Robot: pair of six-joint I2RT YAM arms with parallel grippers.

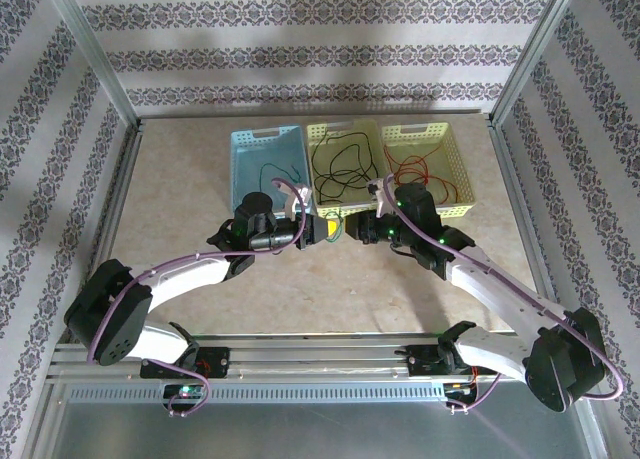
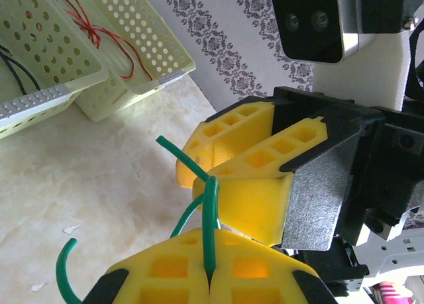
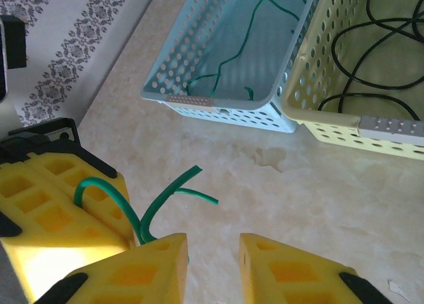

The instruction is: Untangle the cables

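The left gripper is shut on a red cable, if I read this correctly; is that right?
Not quite: the left gripper is shut on a green cable, not a red one, as the left wrist view shows.

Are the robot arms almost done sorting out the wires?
Mostly done, it seems. Black cable lies in the middle basket, red cable in the right basket, some green cable in the blue basket. In hand: the left gripper is shut on a loose green cable above the table; the right gripper's jaws are open beside it. Left: probably dropping that one in the blue basket.
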